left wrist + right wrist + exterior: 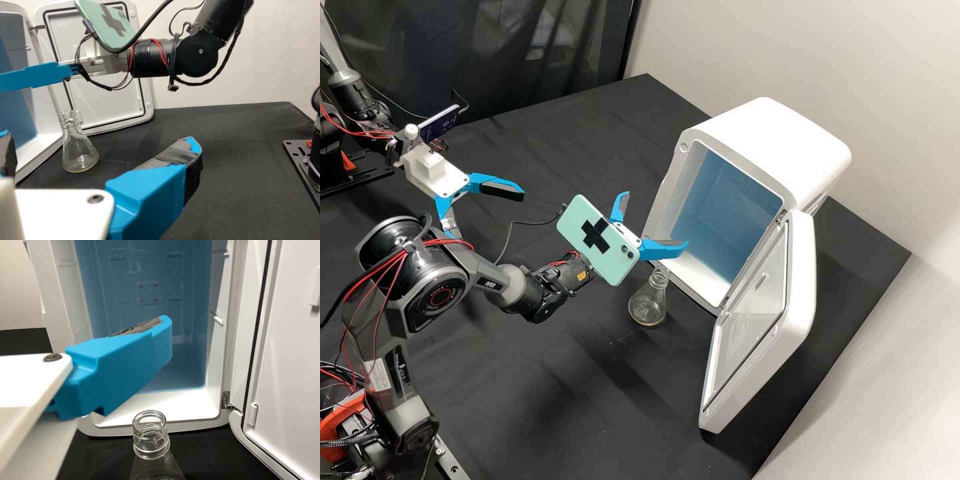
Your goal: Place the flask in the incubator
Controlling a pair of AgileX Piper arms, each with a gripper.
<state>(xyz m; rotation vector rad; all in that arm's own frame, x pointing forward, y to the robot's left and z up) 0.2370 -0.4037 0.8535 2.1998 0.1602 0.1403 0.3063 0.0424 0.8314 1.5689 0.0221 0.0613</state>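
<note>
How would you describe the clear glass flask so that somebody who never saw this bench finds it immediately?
Find the big white incubator box with blue interior, door open, on the black bench. The small clear glass conical flask stands upright on the bench just before its opening. It alone is transparent, wide-based with a narrow ribbed neck.

A matte black tabletop [587,387] spreads across the scene, its surface faintly creased and evenly lit, without hard shadows. Behind its far edge hangs a dark curtain [520,40]. Beside the curtain rises a plain off-white wall [840,53], which also stands behind the tabletop in the left wrist view.
</note>
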